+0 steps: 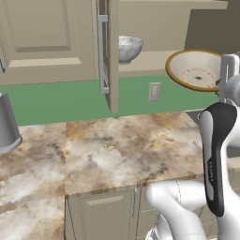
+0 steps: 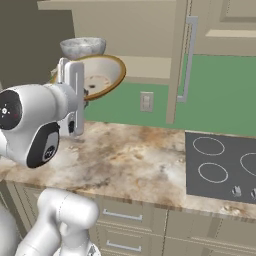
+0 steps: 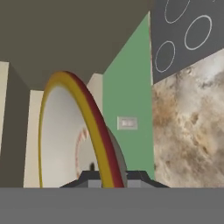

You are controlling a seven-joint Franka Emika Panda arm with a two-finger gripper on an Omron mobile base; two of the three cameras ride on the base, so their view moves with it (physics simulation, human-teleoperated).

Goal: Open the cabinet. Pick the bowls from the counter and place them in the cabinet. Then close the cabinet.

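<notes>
The cabinet point(image 1: 157, 18) stands open, its left door point(image 1: 113, 56) and right door point(image 2: 179, 60) swung out edge-on. The mottled grey-white bowl point(image 1: 127, 48) point(image 2: 82, 47) sits on the cabinet floor at the left. My gripper point(image 1: 219, 79) point(image 2: 84, 92) point(image 3: 109, 177) is shut on the rim of the cream bowl point(image 1: 194, 70) point(image 2: 104, 75) point(image 3: 65, 144) with the orange-brown rim. That bowl is held slightly tilted, opening up, in the air, in front of the right part of the cabinet opening, above the counter point(image 1: 117, 150) point(image 2: 130, 160).
A tall grey cylinder point(image 1: 7, 124) stands at the counter's left. A dark stovetop point(image 2: 225, 165) point(image 3: 183, 35) lies to the right. A wall outlet point(image 1: 154, 91) point(image 2: 146, 101) sits on the green backsplash. The doors' bar handles point(image 1: 101, 54) point(image 2: 189, 60) jut forward.
</notes>
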